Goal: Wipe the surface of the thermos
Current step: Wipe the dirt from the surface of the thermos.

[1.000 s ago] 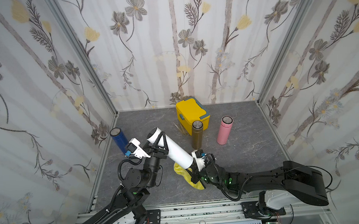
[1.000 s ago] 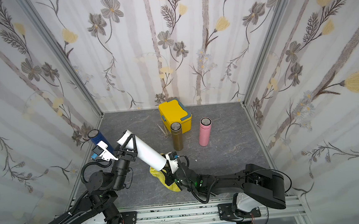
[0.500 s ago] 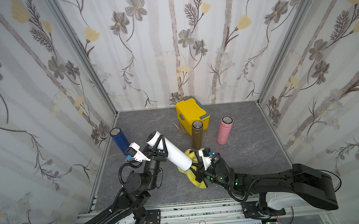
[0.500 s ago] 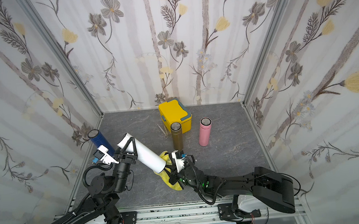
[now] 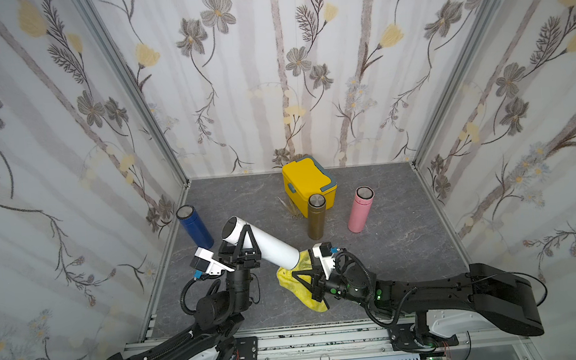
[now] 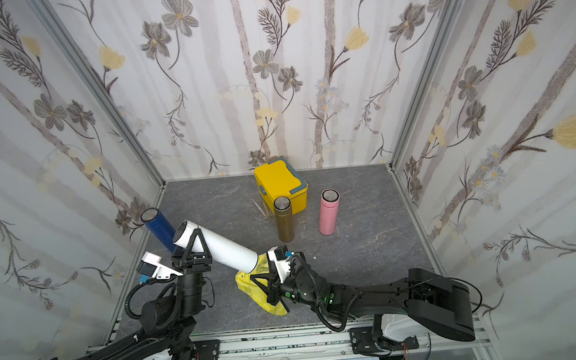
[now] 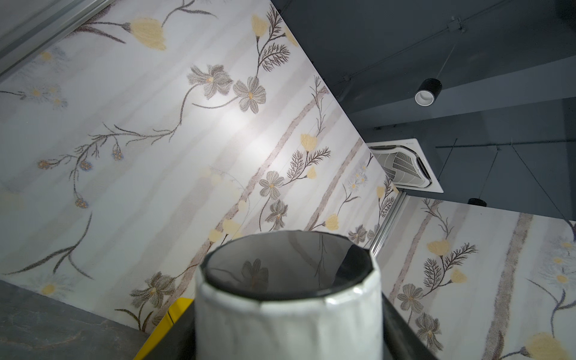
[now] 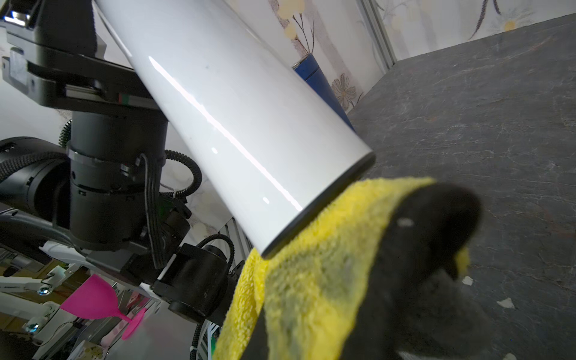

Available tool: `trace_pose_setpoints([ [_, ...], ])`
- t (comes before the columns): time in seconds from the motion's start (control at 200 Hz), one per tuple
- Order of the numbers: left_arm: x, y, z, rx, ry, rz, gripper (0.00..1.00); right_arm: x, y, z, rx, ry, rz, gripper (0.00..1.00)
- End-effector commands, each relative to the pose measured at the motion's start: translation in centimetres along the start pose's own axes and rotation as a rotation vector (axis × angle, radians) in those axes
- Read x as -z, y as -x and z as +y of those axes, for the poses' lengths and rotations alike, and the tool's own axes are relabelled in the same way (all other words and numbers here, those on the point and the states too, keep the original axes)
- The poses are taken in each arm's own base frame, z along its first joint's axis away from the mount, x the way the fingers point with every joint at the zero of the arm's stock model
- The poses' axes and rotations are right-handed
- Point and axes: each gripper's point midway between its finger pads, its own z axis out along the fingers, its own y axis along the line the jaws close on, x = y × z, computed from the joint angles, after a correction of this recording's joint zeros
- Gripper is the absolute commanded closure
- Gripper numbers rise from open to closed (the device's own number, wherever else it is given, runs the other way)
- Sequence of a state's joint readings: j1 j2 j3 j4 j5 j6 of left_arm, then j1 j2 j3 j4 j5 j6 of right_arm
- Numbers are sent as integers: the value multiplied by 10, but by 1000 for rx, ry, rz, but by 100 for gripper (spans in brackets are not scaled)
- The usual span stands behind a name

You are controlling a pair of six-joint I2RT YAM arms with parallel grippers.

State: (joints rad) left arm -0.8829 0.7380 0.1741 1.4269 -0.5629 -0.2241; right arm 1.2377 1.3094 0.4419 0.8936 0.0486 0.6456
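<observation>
Arms have both shifted in the last second: the right arm (image 5: 429, 293) has stretched flatter along the near edge, while the left arm (image 5: 219, 306) has drawn the white thermos (image 5: 267, 247) slightly left, where it hangs tilted at near left, cap end up beside the blue thermos (image 5: 193, 227). The yellow cloth (image 5: 285, 279) now meets only the base rim, so this stroke looks spent and the barrel toward the cap likely needs another pass. The left gripper (image 5: 244, 236) stays clenched near the cap; the right gripper (image 5: 301, 280) stays clamped on the cloth.

The white thermos (image 5: 267, 245) slants in mid-air, base touching the yellow cloth (image 5: 289, 282).
</observation>
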Motion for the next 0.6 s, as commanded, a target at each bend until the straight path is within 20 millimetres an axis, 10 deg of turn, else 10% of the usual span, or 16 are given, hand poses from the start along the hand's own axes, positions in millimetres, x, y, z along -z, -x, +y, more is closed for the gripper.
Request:
trace_pose_setpoints([
  [0.0, -5, 4, -16, 9, -64, -3, 100, 1, 20, 16, -3, 68, -87, 100],
  [0.35, -8, -4, -36, 81, -152, 78, 100, 0, 30, -1, -3, 8, -127, 100],
  [0.595, -12, -8, -30, 11, -113, 70, 100, -6, 20, 35, 40, 114, -69, 100],
])
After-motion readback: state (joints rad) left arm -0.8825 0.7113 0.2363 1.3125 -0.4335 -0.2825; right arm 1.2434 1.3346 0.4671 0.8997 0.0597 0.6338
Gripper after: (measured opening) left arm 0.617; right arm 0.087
